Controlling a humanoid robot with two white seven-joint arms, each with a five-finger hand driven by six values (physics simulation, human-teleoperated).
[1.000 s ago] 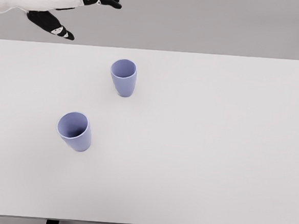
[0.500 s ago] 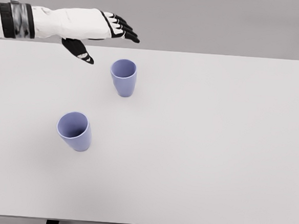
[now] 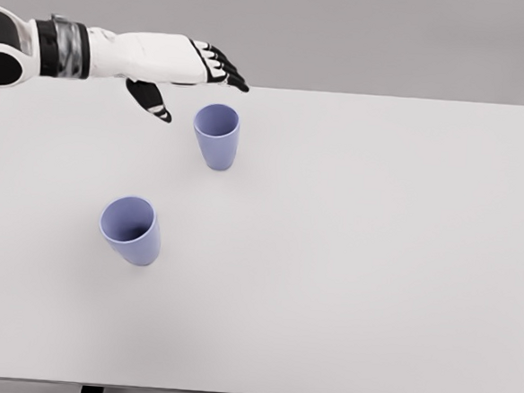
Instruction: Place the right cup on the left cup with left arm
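The right cup (image 3: 217, 135) stands upright on the worktop (image 3: 375, 258), near the far edge and left of centre. Its opening faces up and its long axis is vertical. The left cup (image 3: 131, 230) stands upright closer to the near edge and further toward the left edge, well apart from the right cup.

The left hand (image 3: 185, 70) hovers at the far edge, just beyond and to the left of the right cup. The fingers (image 3: 224, 68) are extended and spread, the thumb (image 3: 152, 99) hangs below the palm, and nothing is held. The right cup lies to the near-right of the palm, close to the thumb tip but apart from it. A grasp probably requires the hand to lower and close around the cup wall from the left.

The hand's height above the worktop cannot be determined from this view. The upper arm is cut off at the left picture edge. The right arm is not in view.
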